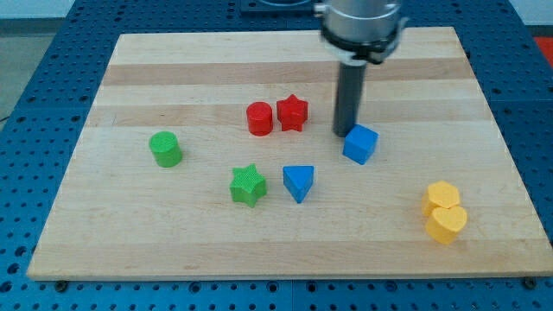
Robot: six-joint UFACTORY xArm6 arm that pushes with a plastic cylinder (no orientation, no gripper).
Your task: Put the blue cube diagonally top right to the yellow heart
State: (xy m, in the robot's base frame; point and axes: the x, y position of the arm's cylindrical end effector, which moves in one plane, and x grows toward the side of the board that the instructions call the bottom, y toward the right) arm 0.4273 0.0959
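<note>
The blue cube (360, 144) lies a little right of the board's middle. My tip (346, 133) stands right at the cube's upper left edge, touching or nearly touching it. The yellow heart (447, 224) lies near the board's bottom right, with a yellow hexagonal block (441, 196) touching it just above. The cube is up and to the left of both yellow blocks, well apart from them.
A red cylinder (259, 118) and a red star (293, 112) sit side by side left of my tip. A blue triangle (298, 182) and a green star (248, 185) lie lower left. A green cylinder (165, 149) is at the far left. The wooden board (173, 69) has edges all round.
</note>
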